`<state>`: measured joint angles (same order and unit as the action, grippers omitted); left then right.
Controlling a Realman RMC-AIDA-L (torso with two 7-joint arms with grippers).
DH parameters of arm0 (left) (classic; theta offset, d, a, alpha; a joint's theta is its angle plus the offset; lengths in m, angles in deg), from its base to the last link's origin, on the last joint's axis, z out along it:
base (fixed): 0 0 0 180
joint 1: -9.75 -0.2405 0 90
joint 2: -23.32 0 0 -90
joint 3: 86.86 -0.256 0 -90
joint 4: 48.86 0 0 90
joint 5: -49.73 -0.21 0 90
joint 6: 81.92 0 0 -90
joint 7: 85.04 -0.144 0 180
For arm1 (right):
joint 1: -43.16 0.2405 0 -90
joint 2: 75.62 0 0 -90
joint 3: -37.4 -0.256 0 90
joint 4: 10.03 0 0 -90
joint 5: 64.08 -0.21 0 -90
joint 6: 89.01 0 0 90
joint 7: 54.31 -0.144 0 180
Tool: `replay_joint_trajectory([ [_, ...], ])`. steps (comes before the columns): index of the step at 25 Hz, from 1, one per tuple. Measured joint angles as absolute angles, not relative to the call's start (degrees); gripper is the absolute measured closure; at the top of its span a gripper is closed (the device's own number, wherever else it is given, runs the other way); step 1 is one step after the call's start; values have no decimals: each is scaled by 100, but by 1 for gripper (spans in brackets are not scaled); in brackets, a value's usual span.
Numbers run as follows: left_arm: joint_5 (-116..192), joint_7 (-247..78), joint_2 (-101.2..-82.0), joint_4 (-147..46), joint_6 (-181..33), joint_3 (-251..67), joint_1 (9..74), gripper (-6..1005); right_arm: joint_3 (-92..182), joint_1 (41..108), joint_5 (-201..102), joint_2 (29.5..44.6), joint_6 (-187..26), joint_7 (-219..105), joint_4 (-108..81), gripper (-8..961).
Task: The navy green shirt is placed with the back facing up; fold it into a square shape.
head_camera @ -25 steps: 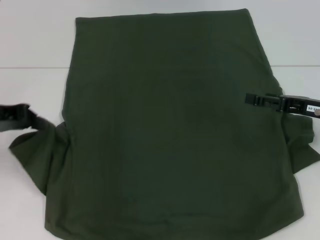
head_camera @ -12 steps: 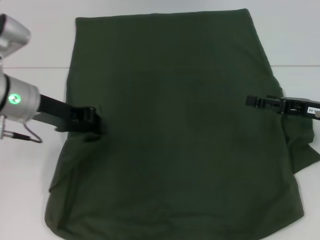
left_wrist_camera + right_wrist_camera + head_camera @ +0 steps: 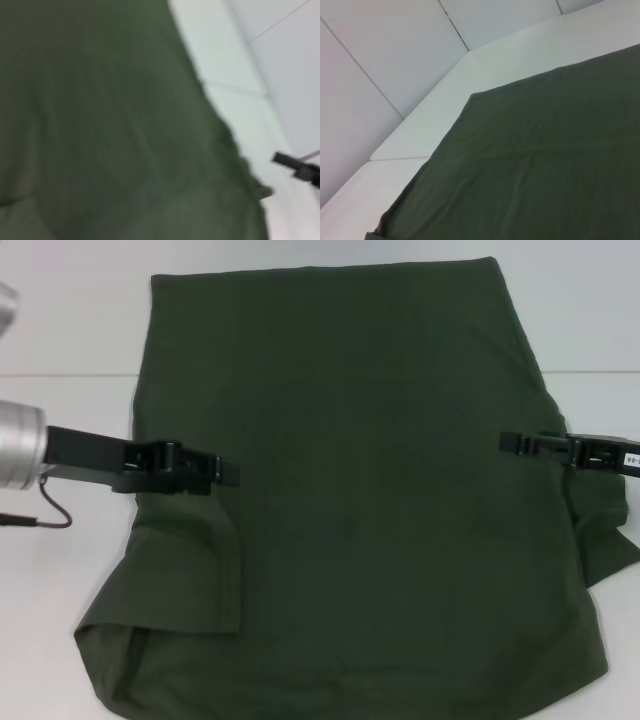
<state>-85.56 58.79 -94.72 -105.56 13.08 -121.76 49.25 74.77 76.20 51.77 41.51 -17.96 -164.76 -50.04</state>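
- Navy green shirt in the head view: it lies spread on the white table, plain side up, filling most of the picture. Its left sleeve is folded inward and lies as a flap on the body of the shirt, with a straight crease at the flap's inner edge.
- Left gripper in the head view: it reaches in from the left over the shirt's left edge, just above the folded flap. Its black fingers lie close together and point toward the middle of the shirt; whether they pinch any cloth cannot be told.
- Right gripper in the head view: it reaches in from the right at the shirt's right edge, at about mid height, fingers pointing inward. Whether it is open or closed cannot be told. The right sleeve is bunched just beside and below it.
- Left wrist view: the shirt covers most of the picture, blurred, with the white table beyond its edge. The right gripper shows far off as a small dark shape at that edge.
- Right wrist view: the flat shirt lies on the table, one corner of the cloth pointing toward the pale wall panels. No fingers show.
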Motion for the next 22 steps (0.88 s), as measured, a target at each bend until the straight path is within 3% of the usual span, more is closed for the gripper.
replay_joint_trajectory([
  [4,-7655,5005,-9464,-10534,1310,-12147,4465,511,7472,7620,5192,3918,-1494,-16722,-5052,39],
  [6,-7263,4537,-9527,-10494,1216,-12151,4253,420,7479,7621,5206,3716,-1322,-17080,-5069,39],
  [8,-7111,4356,-9591,-10461,1044,-12148,4126,329,7514,7650,5320,3419,-1172,-17608,-5063,39],
  [10,-7070,4268,-9652,-10433,878,-12147,4054,284,7520,7712,5688,3137,-1089,-18268,-5064,39],
  [13,-7064,4140,-9709,-10405,786,-12160,4023,261,7520,7820,6418,2886,-988,-19020,-5179,39],
  [16,-7048,4085,-9737,-10390,746,-12146,4015,262,7507,7894,6985,2832,-925,-19305,-5318,39],
  [22,-6995,4079,-9744,-10352,737,-12140,3982,262,7526,7917,7558,2962,-944,-19058,-5393,39],
])
